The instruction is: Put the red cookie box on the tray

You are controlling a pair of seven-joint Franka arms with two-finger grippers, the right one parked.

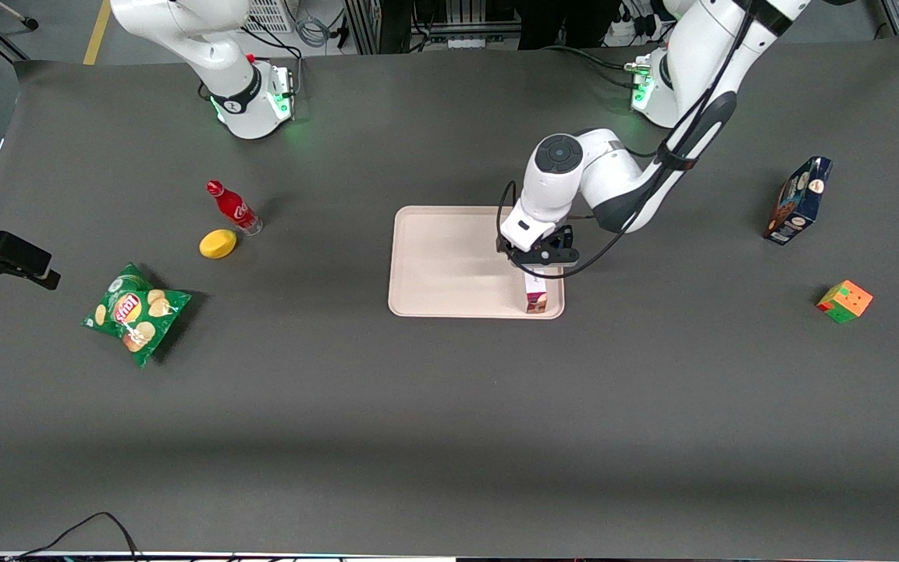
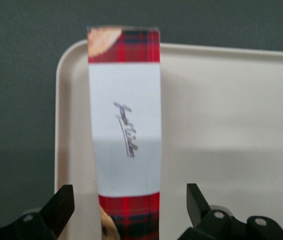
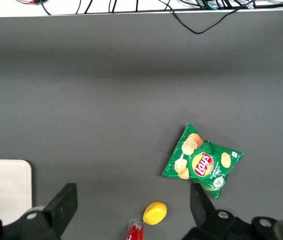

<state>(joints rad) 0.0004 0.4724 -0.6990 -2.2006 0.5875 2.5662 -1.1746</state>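
Note:
The red cookie box (image 1: pixel 535 295) rests on the tray (image 1: pixel 449 257), along the tray's edge toward the working arm's end, with one end at the corner nearest the front camera. In the left wrist view the red cookie box (image 2: pixel 125 115) shows red plaid with a white label patch, lying on the pale tray (image 2: pixel 221 125) beside its rim. My gripper (image 1: pixel 537 261) hangs directly above the box. The gripper (image 2: pixel 130 200) is open: one black finger (image 2: pixel 64 202) stands on each side of the box, and there is a clear gap between each finger and the cardboard.
A dark blue box (image 1: pixel 798 200) and a colour cube (image 1: pixel 844 300) stand toward the working arm's end of the table. A red cola bottle (image 1: pixel 232 207), a yellow lemon (image 1: pixel 218 243) and a green chips bag (image 1: pixel 136 312) lie toward the parked arm's end.

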